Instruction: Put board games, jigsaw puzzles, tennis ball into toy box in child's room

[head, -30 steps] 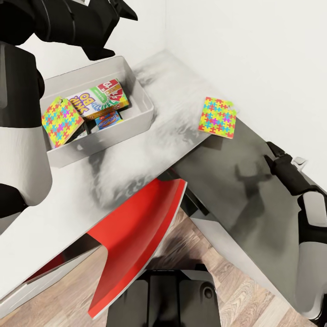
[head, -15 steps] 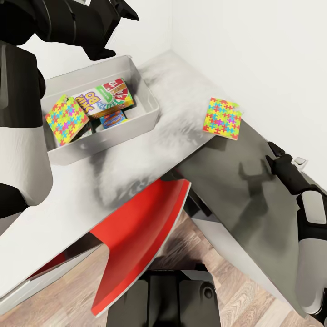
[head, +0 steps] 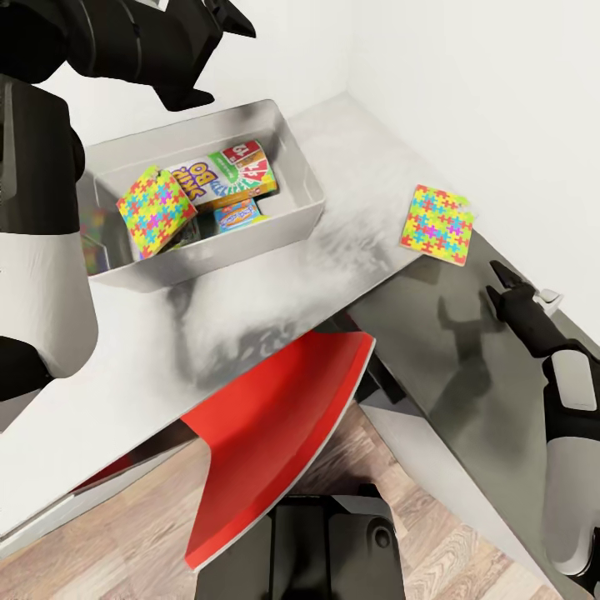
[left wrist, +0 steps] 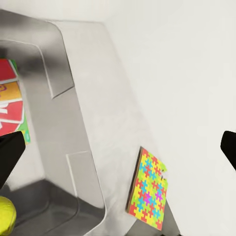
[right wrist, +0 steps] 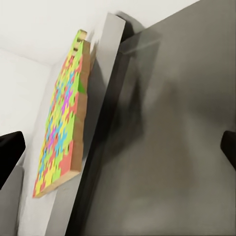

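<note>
The pale grey toy box point(head: 279, 236) stands on the table's light top point(head: 250, 308). Inside it lie one jigsaw puzzle point(head: 156, 211), the SKIP-BO board game point(head: 229, 173) and a small blue board game point(head: 240, 215). The left wrist view catches a yellow-green edge of the tennis ball point(left wrist: 6, 216) in the box point(left wrist: 73, 147). The other jigsaw puzzle point(head: 436, 223) point(left wrist: 147, 191) point(right wrist: 61, 132) lies flat near the wall. My right gripper point(head: 493, 282) point(right wrist: 118, 150) hovers open over the dark wing, a short way from that puzzle. My left gripper point(head: 212, 62) point(left wrist: 118, 150) hangs open above the box.
A red chair point(head: 283, 433) is tucked under the desk in front of my base point(head: 325, 542). White walls point(head: 500, 100) close the corner behind the desk. The dark grey wing point(head: 467, 375) runs along the right. Wood floor point(head: 450, 542) shows below.
The whole picture has shifted, so the camera moved: box and loose puzzle now sit further right in the head view. My right gripper stands closer to the loose puzzle. Both grippers stay open.
</note>
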